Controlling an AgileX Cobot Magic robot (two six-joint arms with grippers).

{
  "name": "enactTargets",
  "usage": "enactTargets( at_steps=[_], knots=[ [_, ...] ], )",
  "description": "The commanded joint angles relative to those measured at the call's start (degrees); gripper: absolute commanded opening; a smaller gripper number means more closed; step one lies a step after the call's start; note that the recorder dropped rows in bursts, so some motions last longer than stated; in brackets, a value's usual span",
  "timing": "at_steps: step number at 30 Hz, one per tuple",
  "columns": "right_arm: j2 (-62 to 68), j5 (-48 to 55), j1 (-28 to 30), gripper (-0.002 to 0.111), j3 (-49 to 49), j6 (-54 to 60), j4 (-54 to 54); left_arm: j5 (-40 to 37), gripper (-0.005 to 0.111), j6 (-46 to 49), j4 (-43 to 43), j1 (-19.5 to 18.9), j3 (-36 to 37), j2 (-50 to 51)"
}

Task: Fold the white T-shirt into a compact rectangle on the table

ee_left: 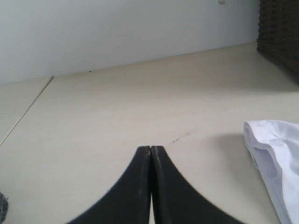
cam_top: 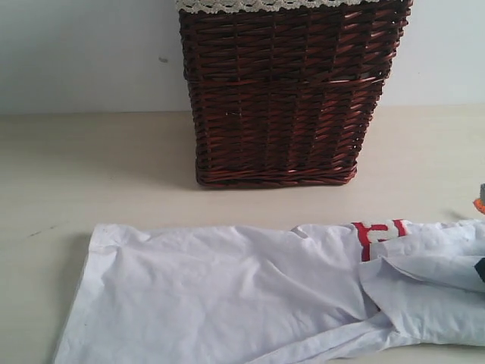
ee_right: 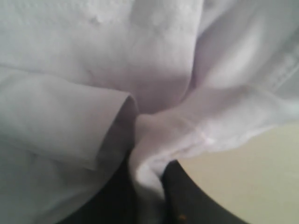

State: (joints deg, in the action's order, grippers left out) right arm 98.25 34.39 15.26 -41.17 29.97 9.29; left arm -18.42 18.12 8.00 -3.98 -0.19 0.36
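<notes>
The white T-shirt (cam_top: 242, 296) lies spread across the near part of the table (cam_top: 91, 167), with a strip of its red patch (cam_top: 377, 233) showing at the right where cloth is folded over. In the right wrist view my right gripper (ee_right: 148, 175) is shut on a bunched fold of the white T-shirt (ee_right: 117, 56). Only a dark bit of that gripper (cam_top: 480, 270) shows at the exterior view's right edge. My left gripper (ee_left: 151, 150) is shut and holds nothing, over bare table (ee_left: 117, 107), with the shirt's edge (ee_left: 273, 154) off to one side.
A dark brown wicker basket (cam_top: 288, 91) with cream lace trim stands at the back centre, behind the shirt. A pale wall (cam_top: 83, 53) closes the far side. A small orange thing (cam_top: 480, 203) peeks in at the right edge.
</notes>
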Motion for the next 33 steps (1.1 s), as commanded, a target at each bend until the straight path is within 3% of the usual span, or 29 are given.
enactTargets(
  at_steps=[1,15,26,33],
  knots=[
    [-3.6,4.6,4.2,0.000,0.2,6.6,0.5,0.5,0.001,0.1,0.2,0.0,0.2,-0.4],
    [-5.1,2.6,14.3,0.000,0.1,10.0,1.0,0.5,0.001,0.1,0.2,0.0,0.2,-0.4],
    [-5.1,-3.0,21.8,0.000,0.1,19.9,0.9,0.5,0.001,0.1,0.2,0.0,0.2,-0.4],
    [-5.5,-3.6,24.1,0.000,0.1,19.9,1.3,0.5,0.001,0.1,0.2,0.0,0.2,-0.4]
  ],
)
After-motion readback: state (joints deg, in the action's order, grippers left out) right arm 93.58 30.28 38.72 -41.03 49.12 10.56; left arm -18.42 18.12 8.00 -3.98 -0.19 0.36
